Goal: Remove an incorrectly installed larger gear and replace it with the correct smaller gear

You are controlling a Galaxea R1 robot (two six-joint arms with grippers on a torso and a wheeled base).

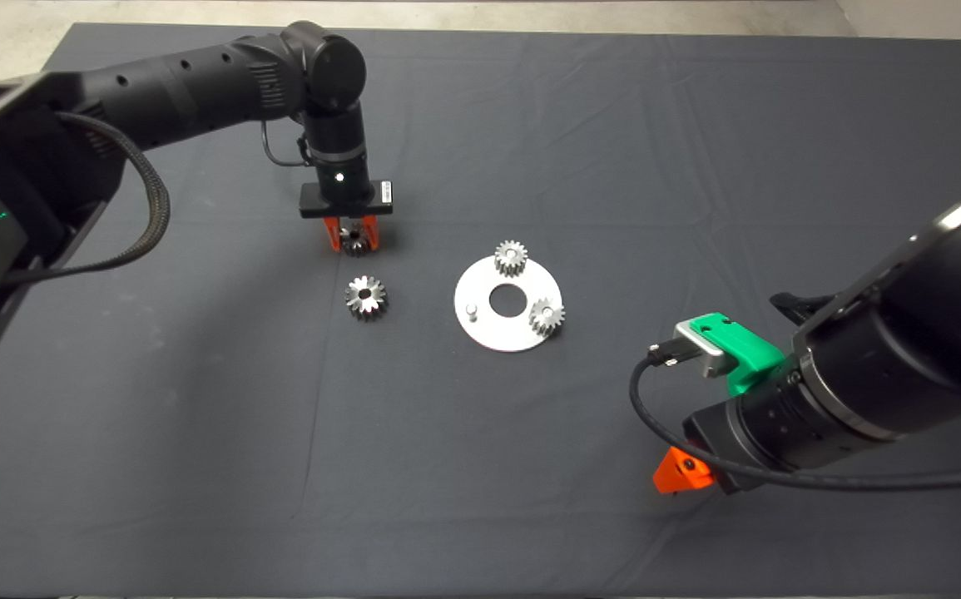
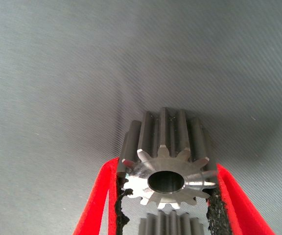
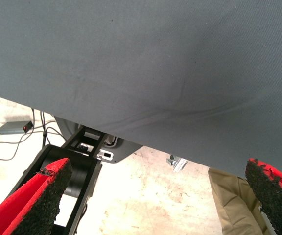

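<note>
The left gripper [image 1: 353, 236] is clamping a smaller gear [image 2: 166, 166], fine-toothed shiny steel, over the dark woven mat [image 1: 696, 166]. The star-toothed larger gear [image 1: 365, 297] is lying just nearer, left of the round metal plate [image 1: 480, 329]. The right gripper [image 3: 155, 196] is waiting wide open, near right

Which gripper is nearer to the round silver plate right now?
Left. The left gripper stands just off the round silver plate, beyond the larger gear, shut on a smaller gear. The right gripper waits open, farther off, by the mat's near right edge.
</note>
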